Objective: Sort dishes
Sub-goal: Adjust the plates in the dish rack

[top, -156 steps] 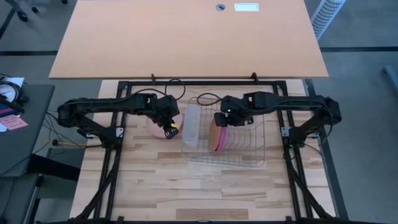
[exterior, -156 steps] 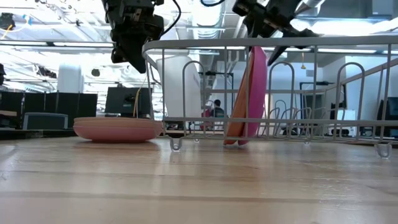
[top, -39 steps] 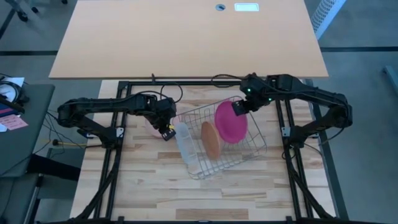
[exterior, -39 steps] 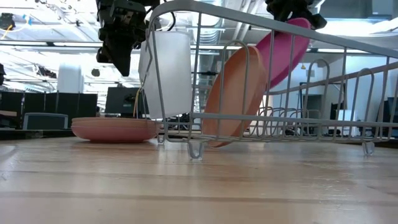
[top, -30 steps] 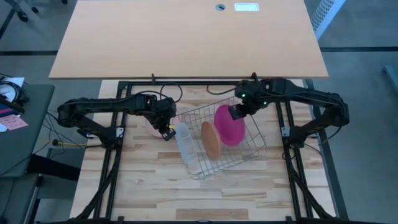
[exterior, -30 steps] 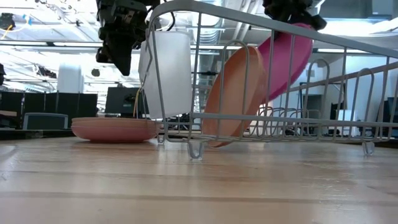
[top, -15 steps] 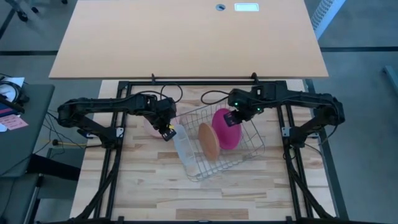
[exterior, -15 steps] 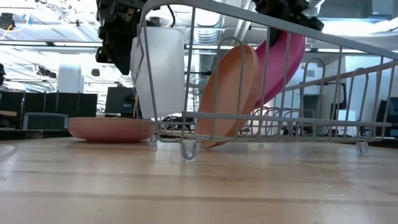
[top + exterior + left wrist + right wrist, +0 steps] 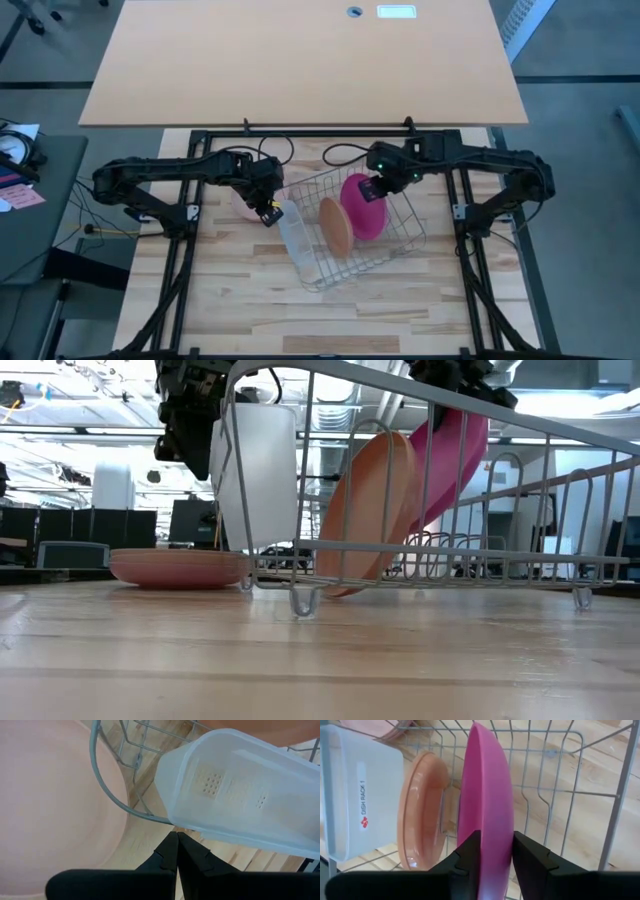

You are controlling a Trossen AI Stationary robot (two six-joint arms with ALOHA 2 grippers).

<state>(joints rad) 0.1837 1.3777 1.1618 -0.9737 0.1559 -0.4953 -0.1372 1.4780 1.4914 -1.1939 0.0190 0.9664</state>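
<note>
Magenta plate (image 9: 487,805) on edge in wire rack (image 9: 400,240), right jaws clamping it; left jaws closed.

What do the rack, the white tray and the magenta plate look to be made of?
Rack: thin bent wire, grey and glossy, probably coated metal. White tray: translucent, moulded and perforated, likely plastic. Magenta plate, clamped by the right gripper: opaque, smooth with a soft sheen, apparently plastic.

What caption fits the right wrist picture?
Right gripper jaws clamp the magenta plate upright inside the wire rack, beside the orange plate.
</note>
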